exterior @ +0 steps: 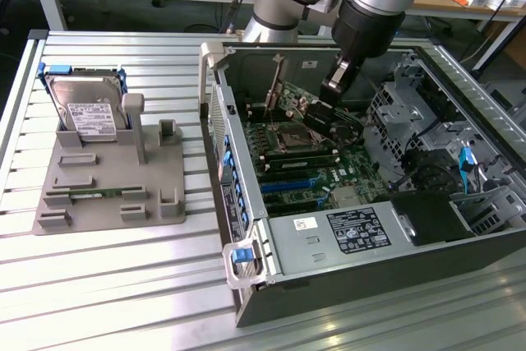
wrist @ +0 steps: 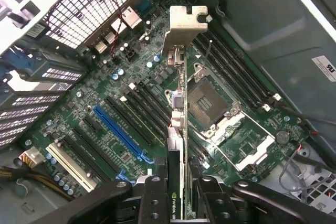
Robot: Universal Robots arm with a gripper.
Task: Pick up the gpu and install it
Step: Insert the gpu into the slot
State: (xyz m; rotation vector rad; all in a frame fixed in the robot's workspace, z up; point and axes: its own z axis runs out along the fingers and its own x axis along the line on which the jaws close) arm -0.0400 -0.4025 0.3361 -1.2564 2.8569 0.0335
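Tool (wrist: 181, 203): clenched on the gpu (wrist: 178, 103), held edge-on | Place: we see the gpu inside the open computer case (exterior: 215, 121), above the motherboard (wrist: 131, 103), apparently not seated | Axis: runs straight out from the tool, silver bracket (wrist: 185, 22) at the far end | Blue slot (wrist: 118, 132): off to one side, below.

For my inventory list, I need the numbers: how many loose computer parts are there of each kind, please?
Silver hard drive, white label, blue frame: 1
Narrow green memory stick on grey plastic holder: 1
Dark flat gpu, silver metal bracket, in the gripper: 1
Total: 3
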